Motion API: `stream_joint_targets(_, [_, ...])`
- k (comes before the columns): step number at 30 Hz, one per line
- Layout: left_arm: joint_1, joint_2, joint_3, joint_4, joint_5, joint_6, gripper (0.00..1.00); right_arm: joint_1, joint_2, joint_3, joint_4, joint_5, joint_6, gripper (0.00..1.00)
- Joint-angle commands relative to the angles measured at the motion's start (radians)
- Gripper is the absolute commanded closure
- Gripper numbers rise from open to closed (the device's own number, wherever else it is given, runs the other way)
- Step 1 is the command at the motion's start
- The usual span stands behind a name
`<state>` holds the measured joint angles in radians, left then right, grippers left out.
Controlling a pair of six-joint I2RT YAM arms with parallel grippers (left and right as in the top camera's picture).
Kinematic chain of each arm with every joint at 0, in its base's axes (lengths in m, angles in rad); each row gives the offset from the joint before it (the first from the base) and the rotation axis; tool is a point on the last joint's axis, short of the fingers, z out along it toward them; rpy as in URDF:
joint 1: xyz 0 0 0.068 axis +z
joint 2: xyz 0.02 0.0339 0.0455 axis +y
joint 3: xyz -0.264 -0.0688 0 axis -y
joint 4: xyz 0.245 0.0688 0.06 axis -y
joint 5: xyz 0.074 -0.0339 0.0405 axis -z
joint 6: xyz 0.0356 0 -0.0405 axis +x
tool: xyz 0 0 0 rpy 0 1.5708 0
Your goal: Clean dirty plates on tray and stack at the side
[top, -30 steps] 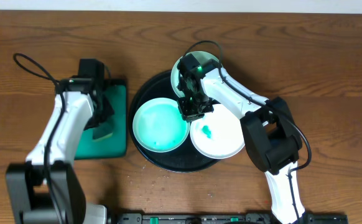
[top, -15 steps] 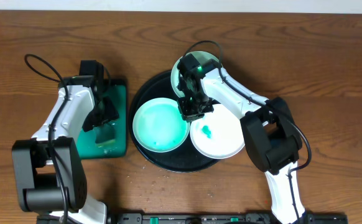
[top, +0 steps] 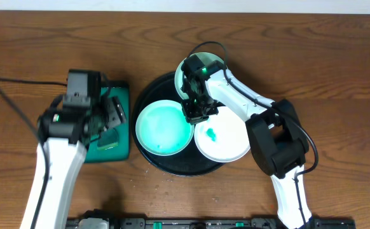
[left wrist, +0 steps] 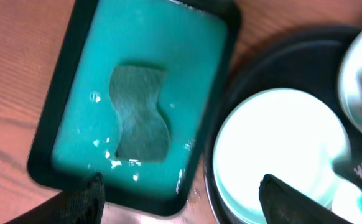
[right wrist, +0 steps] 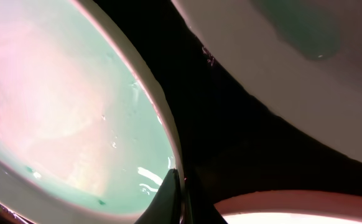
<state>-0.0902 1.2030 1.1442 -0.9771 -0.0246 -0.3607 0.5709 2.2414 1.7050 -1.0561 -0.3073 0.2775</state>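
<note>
Three plates sit on the black tray [top: 148, 95]. The left plate [top: 164, 127] is smeared mint all over, the right plate [top: 223, 137] carries a small green blotch, and the back plate [top: 204, 63] is partly hidden by my right arm. My right gripper [top: 193, 114] is shut on the mint plate's rim [right wrist: 159, 124], its fingertips [right wrist: 176, 186] pinching the edge. My left gripper [left wrist: 190, 205] hangs open above the green tray [left wrist: 75, 124], holding nothing. A sponge [left wrist: 140, 112] lies in the wet green tray.
The rectangular green tray [top: 123, 152] lies just left of the black tray, almost touching it. Wood table [top: 312, 51] spreads on all sides. My right arm [top: 255, 105] crosses over the black tray's back right.
My left gripper has opened and let go of the sponge, which now lies in the green tray. The left arm has pulled up and back. The right arm has not moved.
</note>
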Motion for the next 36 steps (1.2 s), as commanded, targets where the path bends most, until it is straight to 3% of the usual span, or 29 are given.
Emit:
stream_joint_targets(1, [-0.029,-0.090,0.007,-0.047,0.003,0.012,0.20,0.001,0.003,-0.005,0.018,-0.002,-0.002,0.99])
stream_joint_targets(8, [-0.042,-0.208,0.007,-0.108,0.015,0.011,0.20,0.001,-0.098,-0.005,0.023,-0.004,0.015,0.98])
stream_joint_targets(21, [-0.042,-0.216,0.007,-0.145,0.018,0.000,0.20,-0.064,-0.319,-0.005,-0.106,-0.035,0.141,0.99])
stream_joint_targets(24, [-0.042,-0.216,0.007,-0.145,0.018,0.001,0.20,-0.100,-0.340,-0.005,-0.173,-0.148,0.129,0.99])
stream_joint_targets(31, [-0.042,-0.216,0.007,-0.148,0.018,0.001,0.20,-0.195,-0.345,-0.005,-0.303,-0.582,-0.055,0.99])
stream_joint_targets(36, [-0.042,-0.216,0.007,-0.148,0.018,0.000,0.20,-0.232,-0.345,-0.005,-0.276,-0.653,-0.115,0.99])
